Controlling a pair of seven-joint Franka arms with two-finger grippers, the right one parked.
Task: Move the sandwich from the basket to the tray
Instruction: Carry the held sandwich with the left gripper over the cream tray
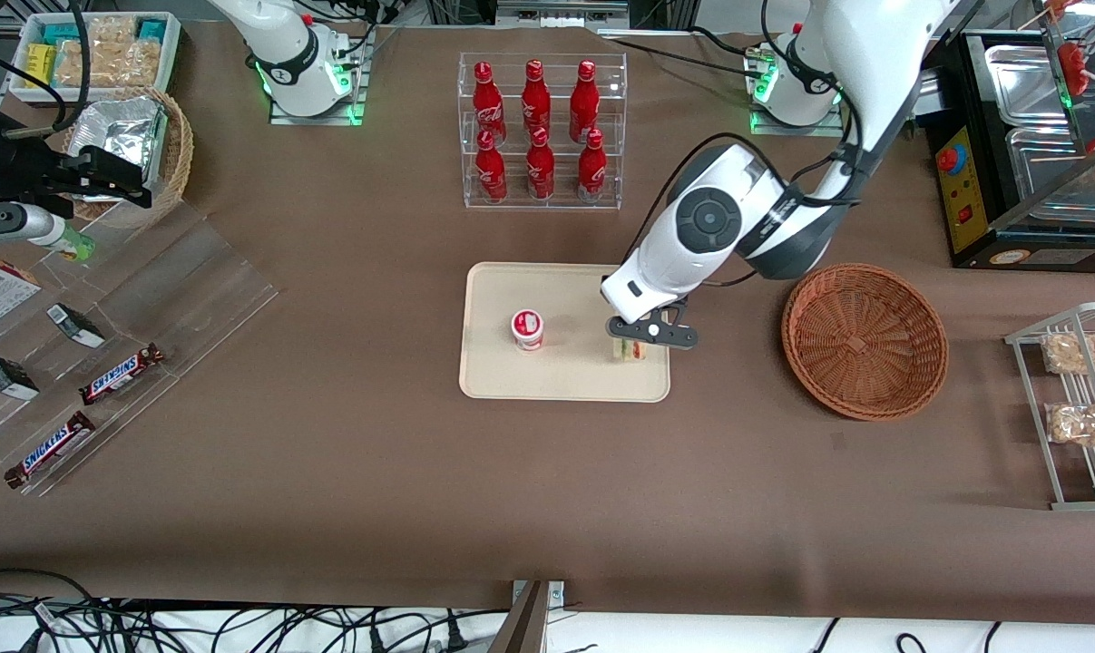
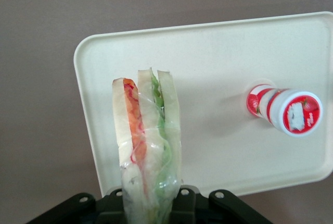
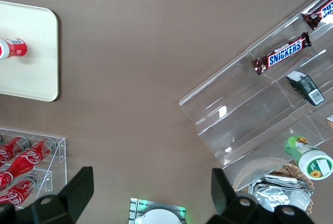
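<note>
The clear-wrapped sandwich (image 1: 630,350) (image 2: 148,140), with red and green layers between pale bread, is held upright over the cream-beige tray (image 1: 565,376) (image 2: 218,67), at the tray's end nearest the basket. My gripper (image 1: 642,340) (image 2: 151,208) is shut on the sandwich's upper part, one finger on each bread face. Whether the sandwich touches the tray I cannot tell. The reddish-brown wicker basket (image 1: 865,340) stands beside the tray toward the working arm's end, with nothing in it.
A small red-and-white cup (image 1: 528,329) (image 2: 286,110) stands on the tray. A clear rack of red cola bottles (image 1: 540,131) is farther from the camera. A wire rack of bagged snacks (image 1: 1078,399) and a clear stand with Snickers bars (image 1: 121,374) flank the table ends.
</note>
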